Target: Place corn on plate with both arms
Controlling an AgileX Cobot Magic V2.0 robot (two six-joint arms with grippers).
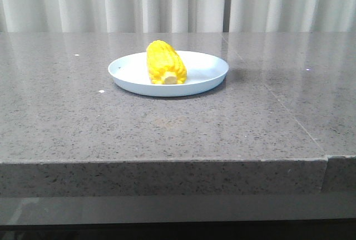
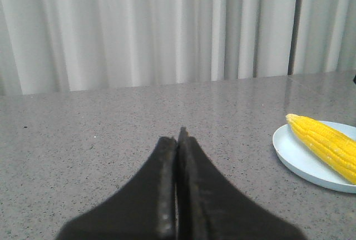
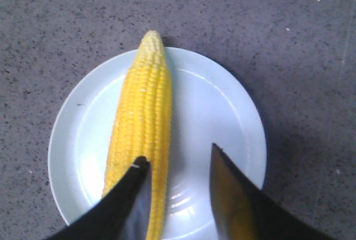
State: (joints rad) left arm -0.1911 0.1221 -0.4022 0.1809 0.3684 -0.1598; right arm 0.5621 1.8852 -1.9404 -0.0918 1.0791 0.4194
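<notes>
Overhead, right gripper (image 3: 178, 167) agape, empty above corn (image 3: 142, 134) on plate (image 3: 222, 112).

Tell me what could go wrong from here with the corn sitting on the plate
The corn is round and lies left of centre on the shallow plate, its tip reaching the rim, so a nudge might roll it off. The right gripper hangs open directly above the plate, one finger overlapping the corn in its wrist view; dropping or swinging sideways could clip it. The left gripper is shut, well clear.
</notes>
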